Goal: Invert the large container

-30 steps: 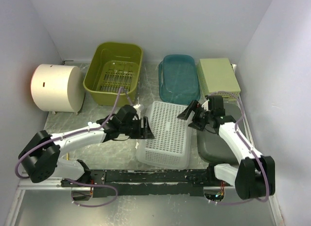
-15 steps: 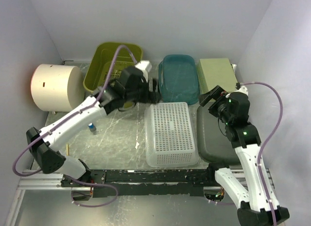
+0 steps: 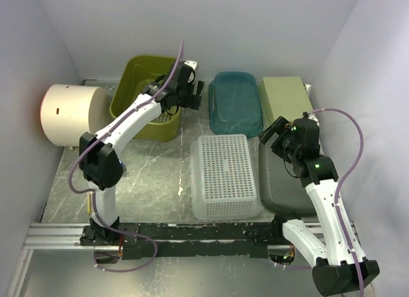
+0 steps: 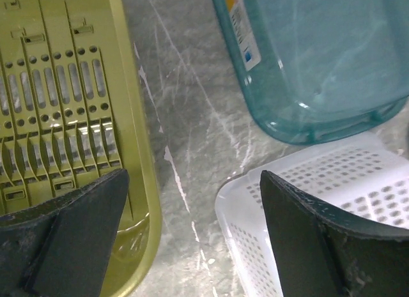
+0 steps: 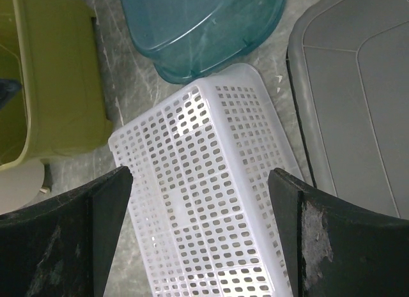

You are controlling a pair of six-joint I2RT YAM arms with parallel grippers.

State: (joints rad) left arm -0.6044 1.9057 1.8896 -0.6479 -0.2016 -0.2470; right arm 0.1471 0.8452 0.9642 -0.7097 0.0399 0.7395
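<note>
I took the large container to be the olive bin, and it stood at the back of the desk [image 3: 147, 175] with its open side facing up and its base down, so I judged the turn itself not yet done. The white basket's far end sat just beside the teal tub [image 3: 235, 104]. Its right flank ran along the grey tray [image 3: 291, 182], though I could not tell whether they touched or overlapped. The left gripper [image 4: 193, 182] hung up at the back, over the gap between the olive bin [image 3: 150, 96] and the teal tub, jaws spread wide and holding nothing. The right gripper [image 5: 201, 175] hovered above the basket's right side, its jaws likewise wide apart and empty. What I reckoned remained was to grip the olive bin and turn it over. I meant to close the left jaws on the bin's right rim while the right arm waited. I also planned to confirm afterwards that the bin's rim sat flat all round, as a propped edge could leave it rocking.
</note>
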